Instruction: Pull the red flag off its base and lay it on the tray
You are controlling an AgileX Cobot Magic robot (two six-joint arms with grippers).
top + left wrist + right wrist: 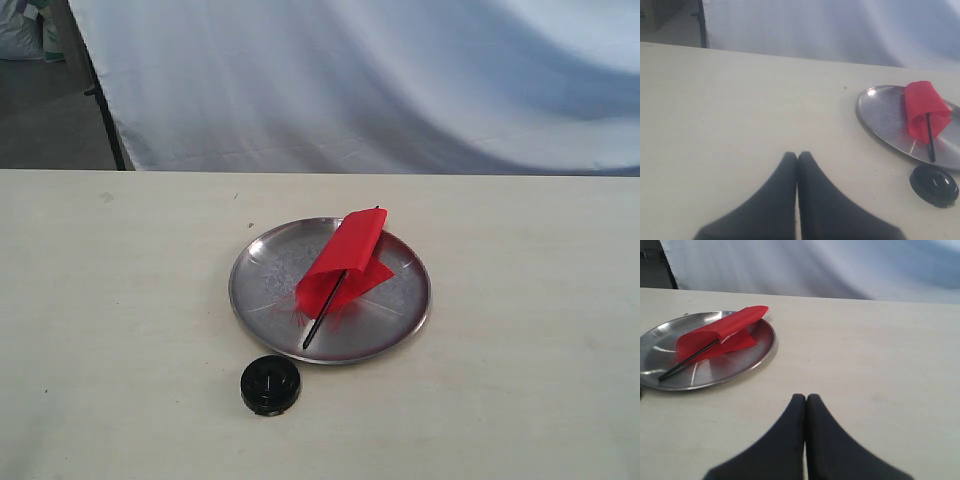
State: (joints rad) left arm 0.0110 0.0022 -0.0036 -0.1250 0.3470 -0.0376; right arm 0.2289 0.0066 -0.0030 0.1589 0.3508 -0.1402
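Exterior view: the red flag (pixel 345 262) lies on the tray (pixel 405 312). Its stick runs from 1 o'clock to 7 o'clock, tip toward the empty base (pixel 270 385) on the bench (pixel 520 360) just beside the rim. Left wrist view: the left tool (pixel 797 157) is clenched on nothing, with the flag well apart toward its 2 o'clock. Right wrist view: the right tool (pixel 806 399) is clenched empty, flag toward its 10 o'clock. Neither arm looks clearly nearer, and the task seems done
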